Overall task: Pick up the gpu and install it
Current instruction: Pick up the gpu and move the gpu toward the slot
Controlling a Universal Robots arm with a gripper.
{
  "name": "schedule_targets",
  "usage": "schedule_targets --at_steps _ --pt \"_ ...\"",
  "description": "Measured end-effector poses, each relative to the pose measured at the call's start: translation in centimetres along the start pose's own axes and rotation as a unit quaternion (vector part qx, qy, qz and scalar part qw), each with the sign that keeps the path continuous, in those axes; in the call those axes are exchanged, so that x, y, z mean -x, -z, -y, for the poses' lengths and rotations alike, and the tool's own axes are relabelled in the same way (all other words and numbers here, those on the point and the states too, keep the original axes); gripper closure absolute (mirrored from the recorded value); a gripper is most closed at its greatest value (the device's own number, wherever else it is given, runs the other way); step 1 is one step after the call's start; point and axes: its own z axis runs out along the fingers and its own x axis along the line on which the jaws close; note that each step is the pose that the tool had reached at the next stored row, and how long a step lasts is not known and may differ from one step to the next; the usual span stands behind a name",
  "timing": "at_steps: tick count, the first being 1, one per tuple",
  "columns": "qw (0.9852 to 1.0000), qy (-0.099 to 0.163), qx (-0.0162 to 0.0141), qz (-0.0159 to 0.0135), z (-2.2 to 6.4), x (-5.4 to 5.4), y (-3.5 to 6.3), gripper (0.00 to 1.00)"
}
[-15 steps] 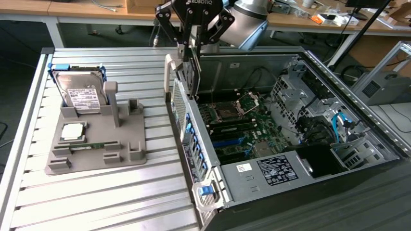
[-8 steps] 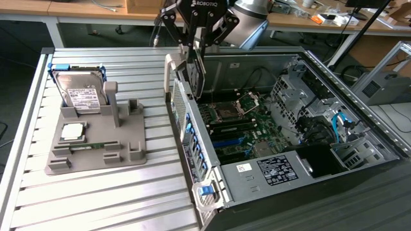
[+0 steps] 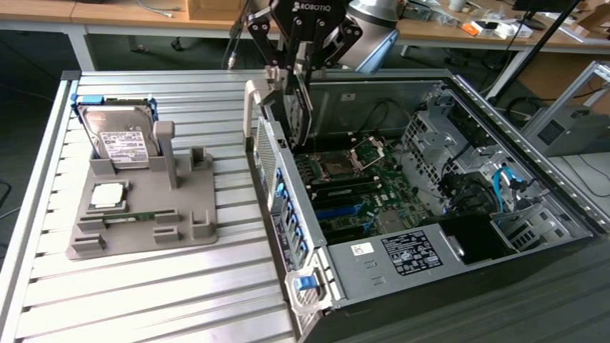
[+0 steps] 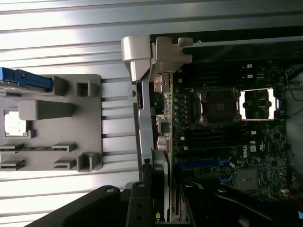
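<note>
At the exterior view's upper centre, the hand [image 3: 296, 70], half closed, grips the gpu [image 3: 303, 114] edge-on above the open computer case [image 3: 372, 100]. It is best lowered upright, aligned with the blue slot [image 3: 338, 212].

Dark gpu [image 3: 302, 111]; green motherboard [image 3: 373, 179] (blue slots [image 3: 336, 211]); grey fixture [image 3: 191, 214]; silver hard drive [image 3: 119, 132]

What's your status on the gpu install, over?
Hand shut on gpu. Card upright, edge-on, above open case, not seated. Rear wall close beside it.
</note>
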Motion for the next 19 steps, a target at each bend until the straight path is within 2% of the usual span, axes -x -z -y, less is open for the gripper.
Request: schedule_targets --at_steps 19 --pt "1.0 0.0 0.0 0.0 0.03 1.6 -0.74 0.73"
